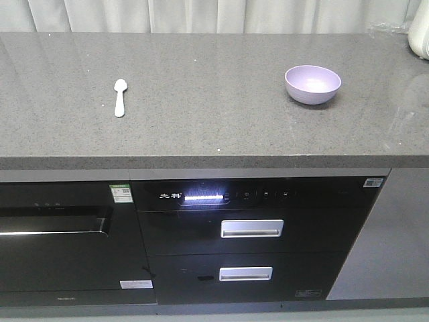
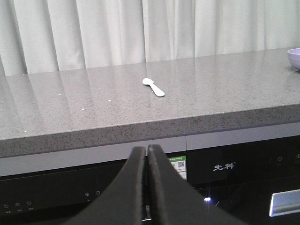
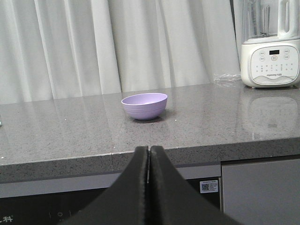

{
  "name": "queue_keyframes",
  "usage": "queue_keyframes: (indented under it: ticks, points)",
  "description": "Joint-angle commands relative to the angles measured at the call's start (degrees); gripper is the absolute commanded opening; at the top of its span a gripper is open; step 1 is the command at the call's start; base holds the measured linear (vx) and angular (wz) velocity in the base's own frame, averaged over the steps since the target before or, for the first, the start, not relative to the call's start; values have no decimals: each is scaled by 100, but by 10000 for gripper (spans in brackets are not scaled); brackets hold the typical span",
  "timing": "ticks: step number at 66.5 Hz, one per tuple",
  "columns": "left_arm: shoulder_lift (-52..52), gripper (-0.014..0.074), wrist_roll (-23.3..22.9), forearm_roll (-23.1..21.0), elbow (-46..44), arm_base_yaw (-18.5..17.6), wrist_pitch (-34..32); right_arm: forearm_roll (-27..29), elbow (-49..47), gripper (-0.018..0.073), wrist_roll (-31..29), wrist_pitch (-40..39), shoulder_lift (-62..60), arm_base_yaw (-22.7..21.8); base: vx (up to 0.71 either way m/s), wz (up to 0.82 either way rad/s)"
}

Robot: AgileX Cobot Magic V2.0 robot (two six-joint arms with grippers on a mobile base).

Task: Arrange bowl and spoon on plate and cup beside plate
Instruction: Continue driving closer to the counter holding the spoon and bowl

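Note:
A lavender bowl (image 1: 312,84) stands upright and empty on the grey countertop, right of centre; the right wrist view also has the bowl (image 3: 144,105), and its edge shows as the bowl (image 2: 294,58) at the far right of the left wrist view. A pale spoon (image 1: 120,97) lies flat on the left part of the counter, scoop pointing away, seen too as the spoon (image 2: 153,86). My left gripper (image 2: 146,150) is shut and empty, in front of the counter, above the height of its top. My right gripper (image 3: 149,150) is likewise shut and empty, above the height of the countertop. The plate and the cup are out of view.
A white blender base (image 3: 271,61) stands at the counter's far right by a clear plastic wrap (image 3: 227,78). White curtains (image 3: 117,42) hang behind. Below the counter edge (image 1: 201,161) are black appliance fronts with drawer handles (image 1: 251,229).

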Motion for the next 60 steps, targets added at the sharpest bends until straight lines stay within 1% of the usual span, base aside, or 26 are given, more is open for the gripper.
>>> queue_keyframes:
  ticks: [1, 60]
  points:
    - [31, -6, -38, -8, -42, 2, -429, -22, 19, -3, -52, -449, -55, -30, 6, 0]
    - [31, -6, -38, -8, -42, 2, -429, -22, 19, -3, -52, -449, -55, -30, 7, -2]
